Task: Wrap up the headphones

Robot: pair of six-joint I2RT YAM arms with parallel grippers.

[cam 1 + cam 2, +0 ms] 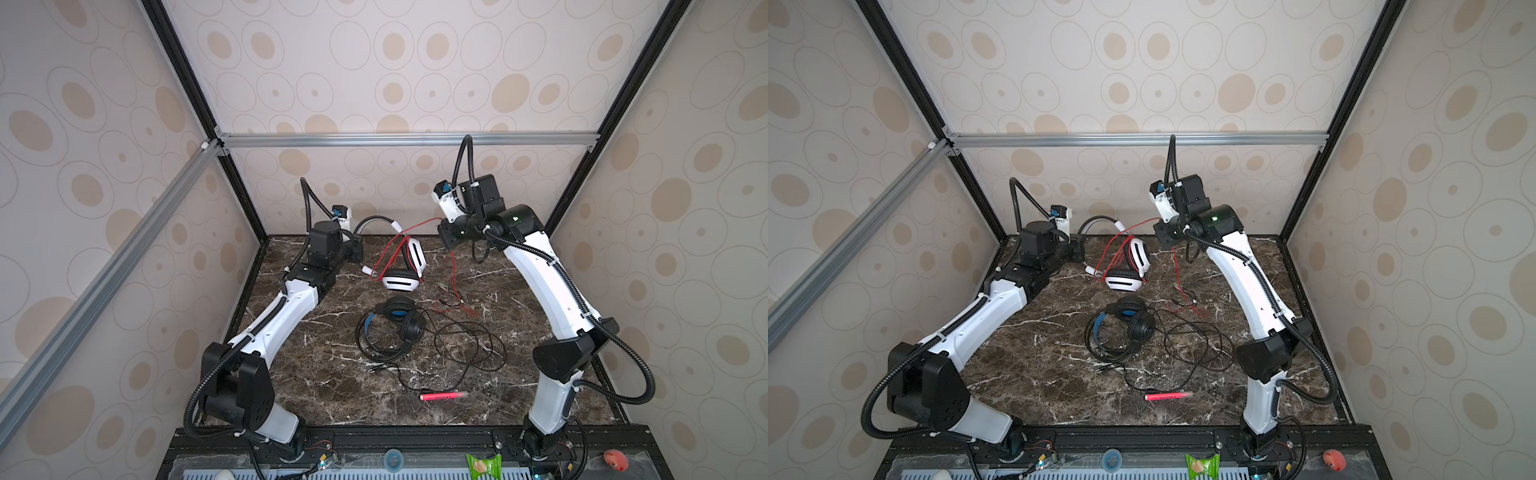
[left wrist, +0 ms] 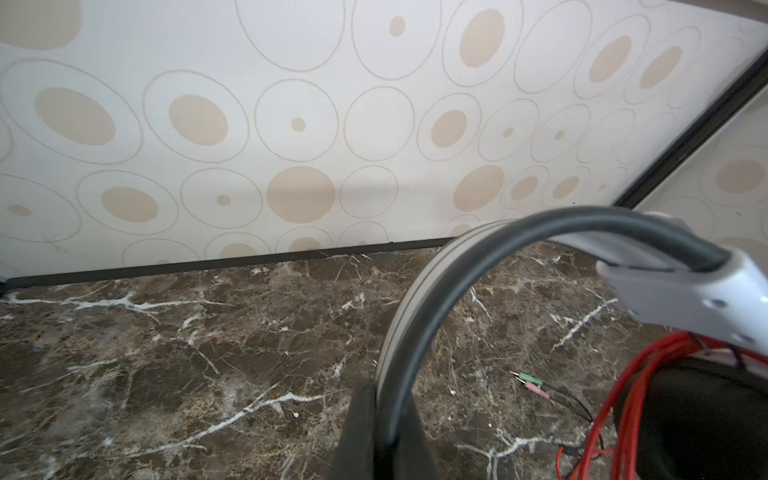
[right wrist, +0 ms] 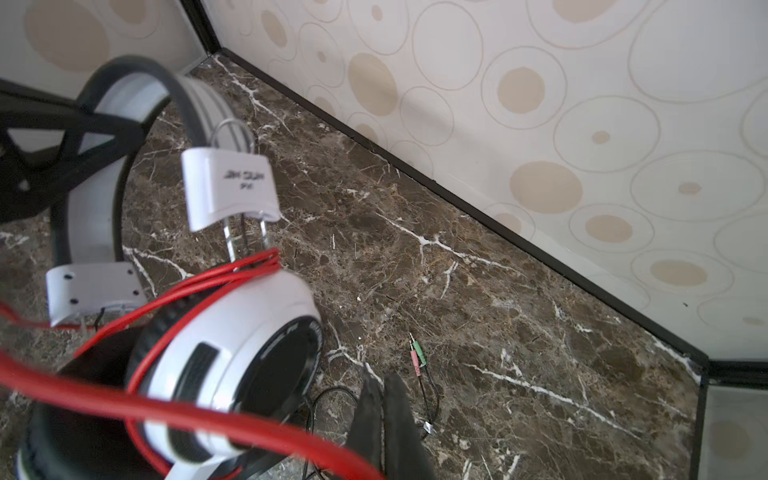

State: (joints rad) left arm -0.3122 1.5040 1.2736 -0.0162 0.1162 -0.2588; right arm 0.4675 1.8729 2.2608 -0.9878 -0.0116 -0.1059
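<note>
Clamps the grey band of the white headset in the left gripper, jaws clenched tight on it. Location: back centre of the marble table, near the back wall. Band arched upward, ear cups low toward the tabletop; cannot tell whether touching it.

Keeps nothing loose on the right: right gripper pinched closed, raised above the table to the right of the white headset. Red cord strung through the air from the cups up to that gripper, then dropping from it to the table. In the right wrist view, cord entering near the base of the closed fingers; exact pinch point hidden. Several red loops bunched around the yokes above the cups.

In the way:
- black headset, flat on the table just in front of the white one, apart from it.
- black cord, sprawled in loose loops to its right toward the right arm, crossing the slack tail of the red cord.
- green and pink plugs, on bare table beyond the right fingertips.
- pink pen, near the front edge, close to the black cord's tail, well apart from both grippers.
</note>
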